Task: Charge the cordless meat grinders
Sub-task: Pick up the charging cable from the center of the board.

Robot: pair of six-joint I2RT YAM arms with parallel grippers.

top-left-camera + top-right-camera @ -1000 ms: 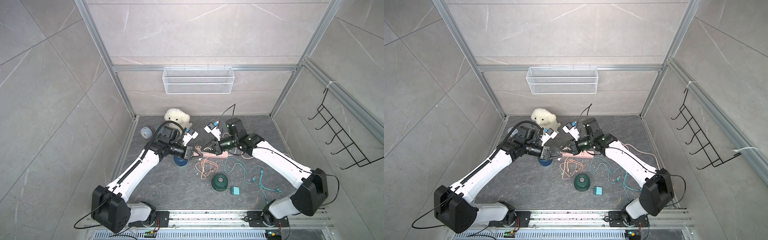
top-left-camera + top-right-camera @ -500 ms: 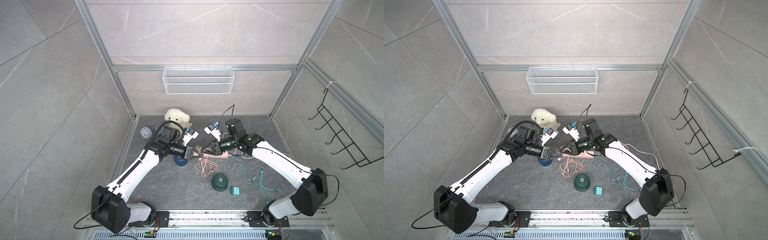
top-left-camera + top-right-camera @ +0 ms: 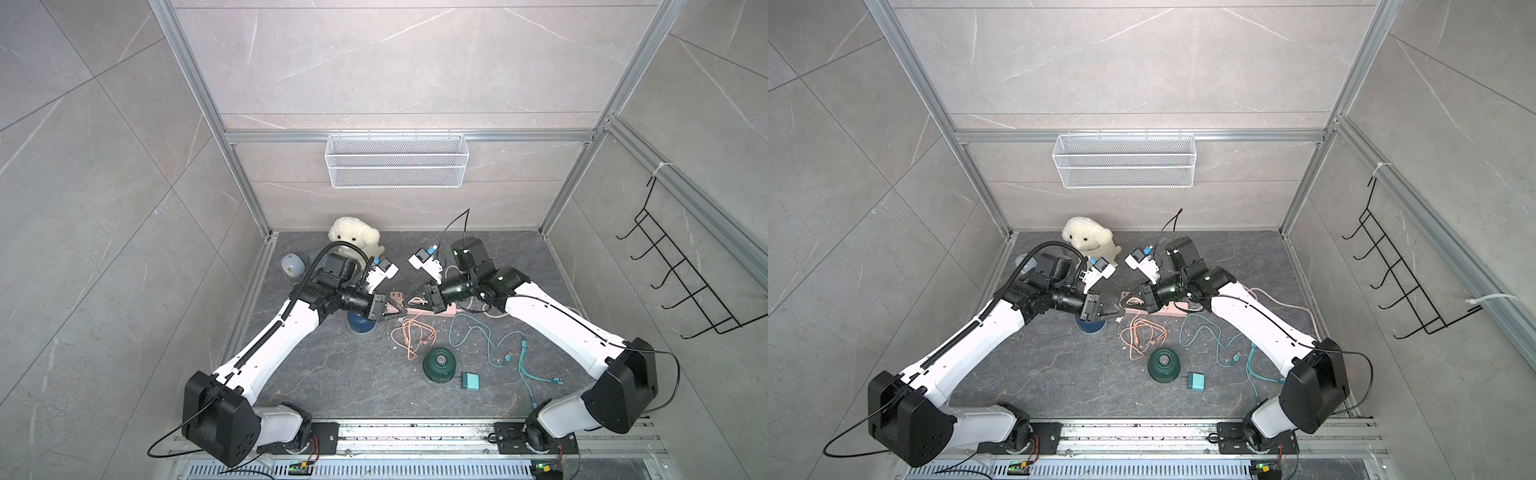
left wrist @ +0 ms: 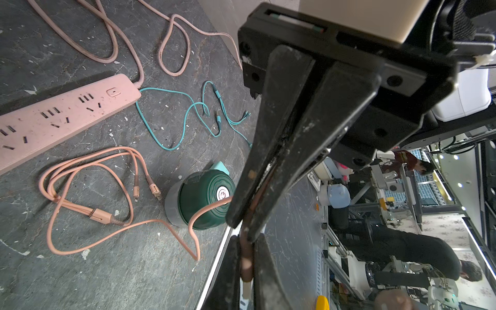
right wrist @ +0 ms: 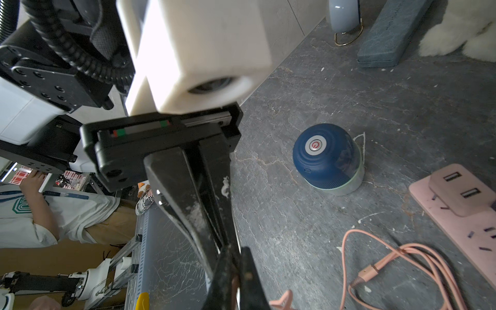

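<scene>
Almost nothing is shifted since a second ago | left fingers (image 4: 281,134) and right fingers (image 5: 252,279) are clamped shut on pink cable (image 4: 100,216) over power strip (image 4: 61,118) | navy grinder (image 5: 326,158) near strip's end, green grinder (image 4: 201,204) farther off | neither is plugged in; charging judged barely begun

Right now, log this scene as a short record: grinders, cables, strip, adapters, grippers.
blue grinder: upright, no cable seen in it
green grinder: upright, no cable seen in it
orange cable: coiled between the grinders, one end lifted
left gripper: shut on orange cable
right gripper: shut on orange cable, tips meeting the left's
strip: lying flat
pink adapter: on the strip's end, both ports empty
teal cable: loose, unconnected
teal adapter: lying beside green grinder, unplugged
</scene>
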